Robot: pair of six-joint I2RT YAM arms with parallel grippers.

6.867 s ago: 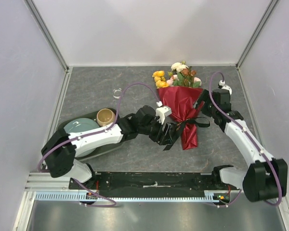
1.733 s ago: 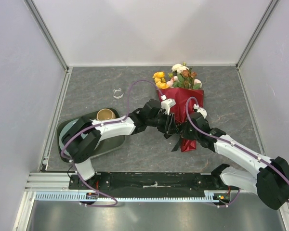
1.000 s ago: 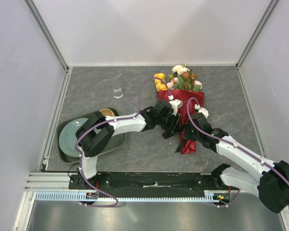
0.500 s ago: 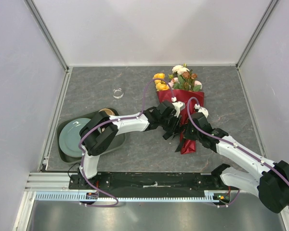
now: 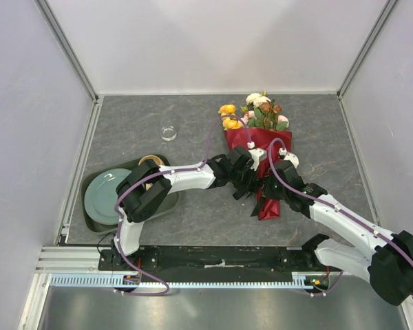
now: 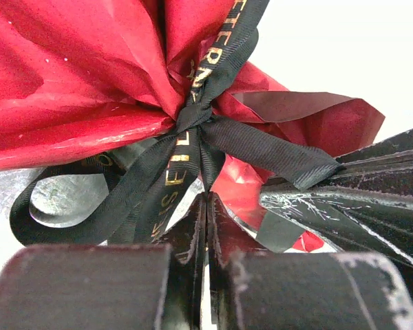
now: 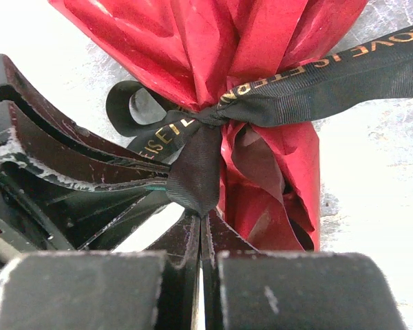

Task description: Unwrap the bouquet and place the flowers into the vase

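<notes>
The bouquet (image 5: 260,146) lies on the table in dark red paper (image 6: 89,75), its flowers (image 5: 256,111) pointing to the back. A black ribbon (image 6: 196,115) with gold lettering ties it. My left gripper (image 6: 208,199) is shut on a strand hanging from the knot. From the other side my right gripper (image 7: 202,218) is shut on a ribbon tail (image 7: 196,175). Both grippers meet at the tie, left gripper (image 5: 250,182) just left of right gripper (image 5: 267,192). The small clear vase (image 5: 168,133) stands apart at the back left.
A dark tray (image 5: 89,184) with a pale green plate (image 5: 103,196) sits at the left; a tan mug (image 5: 149,163) on it is partly hidden by my left arm. Grey walls close in the back and sides.
My left gripper has closed onto the ribbon strand and edged slightly toward the tie. The right gripper has closed onto the ribbon tail; the bouquet has not shifted.
</notes>
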